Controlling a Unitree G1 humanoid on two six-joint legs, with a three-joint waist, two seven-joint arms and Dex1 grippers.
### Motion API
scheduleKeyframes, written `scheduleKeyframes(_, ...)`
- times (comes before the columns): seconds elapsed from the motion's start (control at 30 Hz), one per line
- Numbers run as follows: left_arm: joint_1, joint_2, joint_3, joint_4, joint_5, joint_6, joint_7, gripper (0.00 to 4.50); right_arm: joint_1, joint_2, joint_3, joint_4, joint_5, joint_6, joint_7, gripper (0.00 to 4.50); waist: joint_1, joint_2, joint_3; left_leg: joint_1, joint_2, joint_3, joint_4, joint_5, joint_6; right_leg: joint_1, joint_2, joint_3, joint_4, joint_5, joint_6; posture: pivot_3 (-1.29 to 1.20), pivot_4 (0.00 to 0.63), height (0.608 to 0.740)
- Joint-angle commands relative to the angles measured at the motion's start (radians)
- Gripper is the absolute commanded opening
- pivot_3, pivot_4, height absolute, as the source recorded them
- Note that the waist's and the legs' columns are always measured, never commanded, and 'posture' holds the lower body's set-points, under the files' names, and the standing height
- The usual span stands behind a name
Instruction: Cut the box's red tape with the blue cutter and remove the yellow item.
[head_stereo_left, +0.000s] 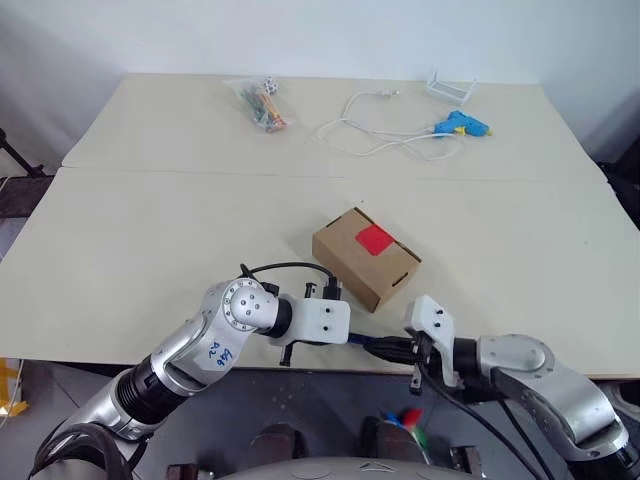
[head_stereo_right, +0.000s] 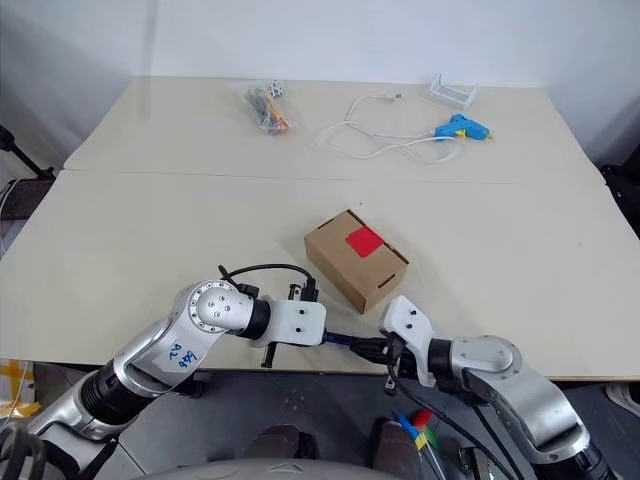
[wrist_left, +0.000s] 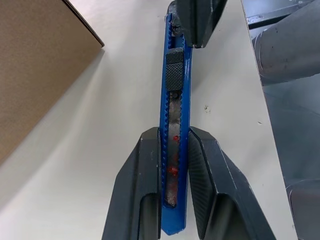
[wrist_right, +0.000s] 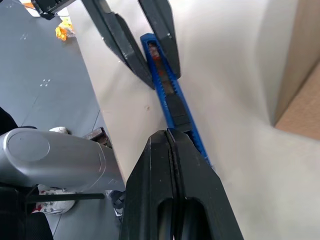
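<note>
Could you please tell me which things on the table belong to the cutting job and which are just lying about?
Job: box, red tape, cutter, held by the left gripper.
Lying about: glue gun, white cord, bag, white holder.

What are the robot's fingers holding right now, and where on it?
The blue cutter: the left gripper clamps one end, the right gripper holds nothing, its shut tips by the slider.
</note>
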Motion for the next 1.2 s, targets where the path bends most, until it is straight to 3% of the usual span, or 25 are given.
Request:
scheduleKeyframes(0.03, 0.022, 0.009, -0.020, 0.028, 0.020, 0.007, 0.013, 0.43, -0.008, 0.007, -0.043, 0.007, 0.052, 0.014, 0.016, 0.01, 0.000, 0.000, 0.000, 0.000, 0.000, 0.000, 0.000, 0.000, 0.000, 0.000, 0.000, 0.000, 0.000, 0.000, 0.000, 0.00, 0.150, 0.740)
scheduleKeyframes(0.13, 0.028, 0.009, -0.021, 0.022, 0.020, 0.008, 0.015, 0.43, -0.015, 0.024, -0.064, 0.011, 0.093, 0.050, 0.001, 0.01, -0.001, 0.000, 0.000, 0.000, 0.000, 0.000, 0.000, 0.000, 0.000, 0.000, 0.000, 0.000, 0.000, 0.000, 0.000, 0.00, 0.150, 0.740)
scheduleKeyframes(0.3, 0.031, 0.006, -0.021, 0.018, 0.020, 0.011, 0.019, 0.43, -0.010, 0.013, -0.015, 0.035, 0.045, 0.036, 0.005, 0.01, 0.000, 0.000, 0.000, 0.000, 0.000, 0.000, 0.000, 0.000, 0.000, 0.000, 0.000, 0.001, 0.000, 0.000, 0.000, 0.00, 0.150, 0.740)
scheduleKeyframes(0.93, 0.024, 0.000, -0.021, 0.015, 0.015, 0.011, 0.017, 0.43, -0.094, 0.140, 0.105, 0.093, -0.017, 0.027, -0.038, 0.01, -0.003, 0.001, -0.001, 0.001, 0.000, -0.001, 0.000, 0.000, 0.000, 0.000, -0.001, 0.001, 0.000, 0.000, 0.000, 0.00, 0.150, 0.740)
scheduleKeyframes(1.07, 0.040, 0.002, 0.008, 0.028, 0.008, -0.039, 0.037, 0.43, -0.040, 0.098, -0.010, 0.014, 0.078, 0.050, -0.007, 0.01, 0.001, 0.001, -0.001, 0.000, 0.000, -0.001, 0.000, 0.000, 0.000, 0.000, -0.001, 0.001, 0.000, 0.000, 0.000, 0.00, 0.150, 0.740)
scheduleKeyframes(1.13, 0.070, -0.002, 0.053, 0.044, -0.005, -0.147, 0.077, 0.43, -0.003, 0.077, -0.113, -0.049, 0.210, 0.106, 0.010, 0.01, -0.001, 0.001, 0.000, -0.001, 0.000, -0.002, 0.000, 0.000, 0.000, 0.000, -0.002, 0.002, -0.001, 0.000, 0.000, 0.00, 0.150, 0.740)
scheduleKeyframes(1.2, 0.111, -0.016, 0.121, 0.072, -0.034, -0.345, 0.138, 0.43, 0.027, 0.054, -0.237, -0.104, 0.394, 0.202, -0.013, 0.38, -0.004, 0.003, 0.001, -0.001, 0.000, -0.002, 0.000, 0.000, 0.000, 0.000, -0.003, 0.004, -0.001, 0.000, 0.000, 0.00, 0.150, 0.740)
